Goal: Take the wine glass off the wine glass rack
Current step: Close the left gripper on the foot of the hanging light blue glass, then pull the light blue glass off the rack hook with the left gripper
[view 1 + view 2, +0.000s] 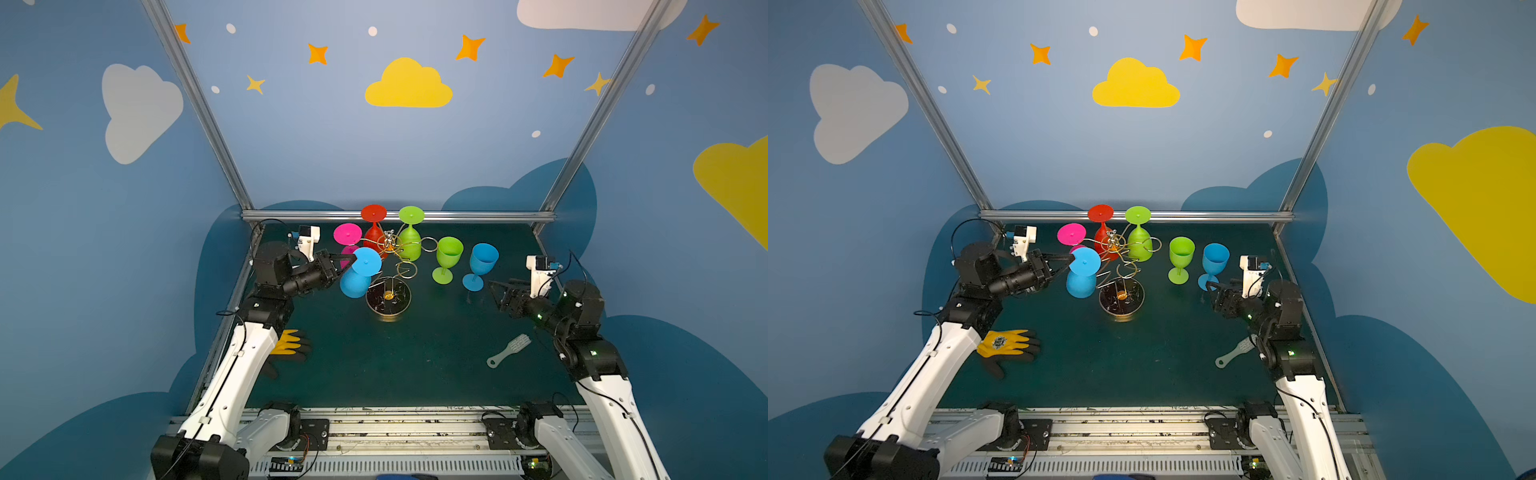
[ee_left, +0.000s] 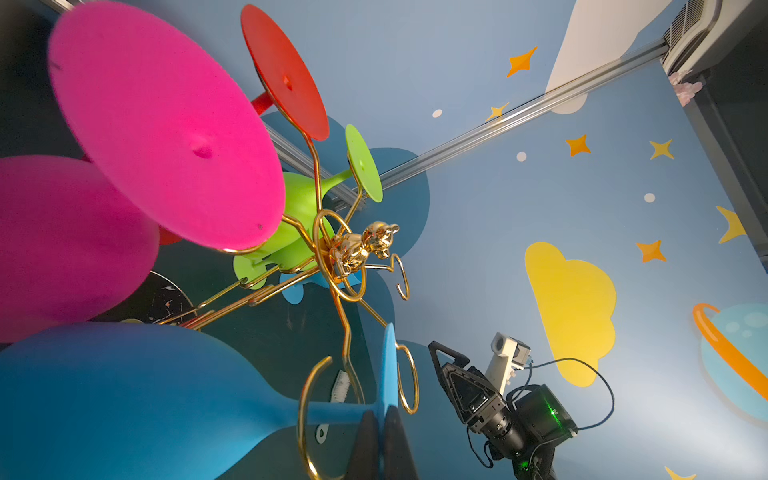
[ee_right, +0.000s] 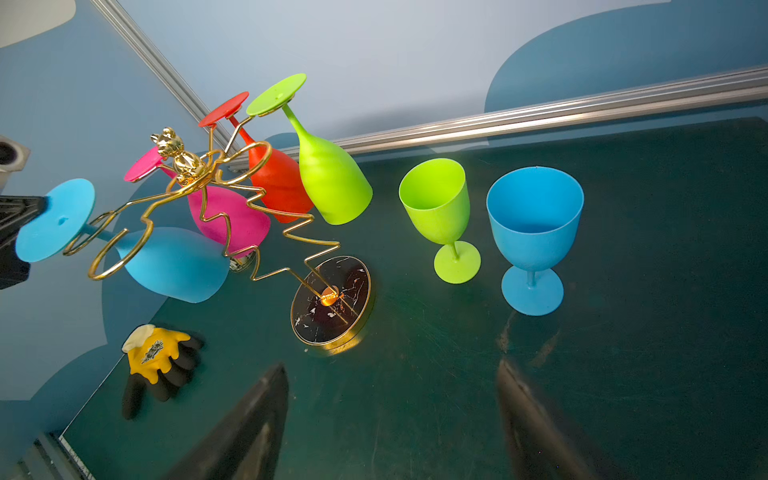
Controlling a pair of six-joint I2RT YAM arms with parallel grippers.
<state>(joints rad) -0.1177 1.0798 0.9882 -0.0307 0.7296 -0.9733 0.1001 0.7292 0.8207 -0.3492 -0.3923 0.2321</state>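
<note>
While my left gripper (image 1: pixel 351 260) clamps the foot of the hanging blue wine glass (image 1: pixel 354 284), near-left on the wine glass rack (image 1: pixel 397 301), right gripper (image 3: pixel 392 370) agape, empty.

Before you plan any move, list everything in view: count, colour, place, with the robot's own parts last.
wine glass rack: 1, gold wire on a dark round base, mid-table
hanging wine glasses: 4, pink, red, green, blue, upside down on the rack
standing wine glasses: 2, green and blue, upright on the table, right of the rack
glove: 1, yellow and black, front left
brush: 1, pale, front right
table: 1, dark green
left gripper: 1, black, jaws shut on the foot of the blue hanging wine glass
right gripper: 1, black, jaws open, empty
</note>
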